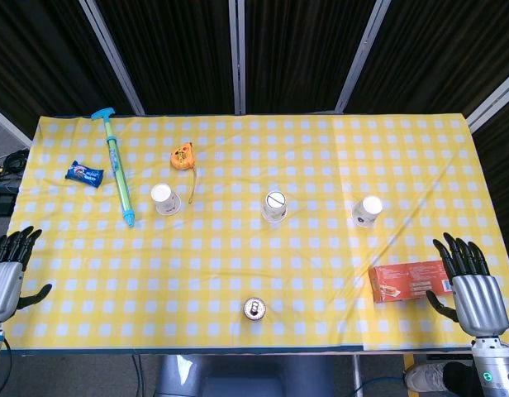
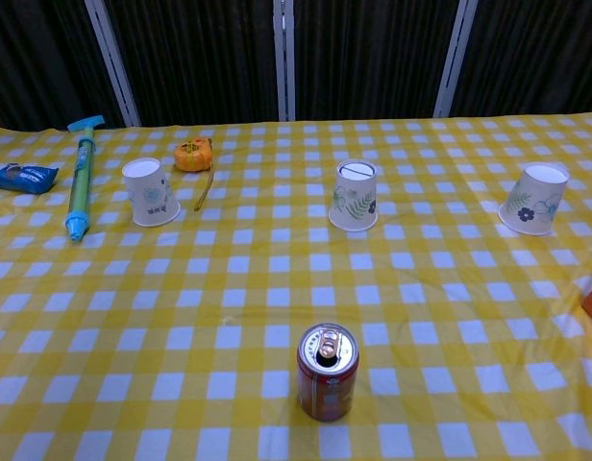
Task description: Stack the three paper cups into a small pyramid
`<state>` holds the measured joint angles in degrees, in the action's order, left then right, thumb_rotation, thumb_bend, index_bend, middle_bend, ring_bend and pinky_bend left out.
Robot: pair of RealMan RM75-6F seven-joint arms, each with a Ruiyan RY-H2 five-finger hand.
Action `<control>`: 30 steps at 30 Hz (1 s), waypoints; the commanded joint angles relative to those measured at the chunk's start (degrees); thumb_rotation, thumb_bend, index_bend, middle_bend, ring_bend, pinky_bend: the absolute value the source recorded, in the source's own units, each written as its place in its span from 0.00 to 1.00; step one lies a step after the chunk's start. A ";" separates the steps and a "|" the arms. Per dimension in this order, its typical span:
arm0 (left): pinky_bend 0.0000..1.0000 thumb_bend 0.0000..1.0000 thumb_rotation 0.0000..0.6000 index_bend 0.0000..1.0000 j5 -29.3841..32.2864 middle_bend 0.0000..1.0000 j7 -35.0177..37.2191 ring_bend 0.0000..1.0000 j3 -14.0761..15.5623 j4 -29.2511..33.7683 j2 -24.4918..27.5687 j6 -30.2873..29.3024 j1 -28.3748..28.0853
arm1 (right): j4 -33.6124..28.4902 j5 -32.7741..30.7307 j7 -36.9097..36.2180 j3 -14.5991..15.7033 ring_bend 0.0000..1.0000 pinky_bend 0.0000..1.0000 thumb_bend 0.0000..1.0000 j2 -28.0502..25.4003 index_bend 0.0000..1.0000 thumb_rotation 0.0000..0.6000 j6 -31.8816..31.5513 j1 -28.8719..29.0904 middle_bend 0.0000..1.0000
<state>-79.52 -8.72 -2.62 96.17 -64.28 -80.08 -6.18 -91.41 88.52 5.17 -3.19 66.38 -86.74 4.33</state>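
We list three paper cups upside down in a row across the table (image 1: 321, 331), well apart: left cup (image 1: 164, 198), middle cup (image 1: 274, 206), right cup (image 1: 367, 211). Tape measure (image 1: 183, 156) behind the left cup; syringe (image 1: 118, 171) and packet (image 1: 84, 174) further left. Can (image 1: 254, 309) before the middle cup; box (image 1: 407, 280) at front right.

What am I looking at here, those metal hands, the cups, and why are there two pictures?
It's a two-armed robot at a table with a yellow checked cloth. One camera looks down from its head, the other forward from its chest. The left hand and right hand hover open above the table's near corners, holding nothing. Three upside-down paper cups stand apart in a row: left cup, middle cup, right cup. Also there: a soda can, red box, tape measure, water pump toy, blue snack packet.
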 commanded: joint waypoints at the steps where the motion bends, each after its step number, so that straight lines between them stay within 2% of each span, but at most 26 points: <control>1: 0.00 0.23 1.00 0.00 -0.19 0.00 0.06 0.00 0.03 -0.13 -0.09 -0.13 -0.01 | 0.07 -0.08 -0.10 0.02 0.00 0.00 0.15 0.02 0.00 1.00 0.08 -0.01 0.00; 19: 0.00 0.23 1.00 0.00 -0.35 0.00 1.29 0.00 -0.84 -0.79 -0.79 -0.28 -0.71 | -0.83 -0.28 -1.67 -0.29 0.00 0.00 0.15 -0.86 0.00 1.00 -0.09 -0.09 0.00; 22: 0.00 0.23 1.00 0.01 0.30 0.00 1.31 0.00 -1.89 -0.93 -0.83 0.73 -1.85 | -0.71 -0.30 -2.03 -0.33 0.00 0.00 0.15 -0.90 0.00 1.00 0.02 -0.03 0.00; 25: 0.00 0.23 1.00 0.10 2.17 0.00 0.74 0.00 -3.56 -0.88 -0.28 3.57 -4.07 | -0.56 -0.41 -2.35 -0.30 0.00 0.00 0.15 -0.91 0.00 1.00 0.34 0.07 0.00; 30: 0.00 0.23 1.00 0.17 7.00 0.00 -0.40 0.00 -7.28 -0.75 0.86 10.38 -9.21 | -0.63 -0.55 -2.90 -0.26 0.00 0.00 0.15 -0.98 0.00 1.00 0.52 0.07 0.00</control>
<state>-74.87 -8.40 -7.94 95.37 -64.07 -72.54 -12.91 -92.01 87.98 2.33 -3.45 65.41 -86.23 4.39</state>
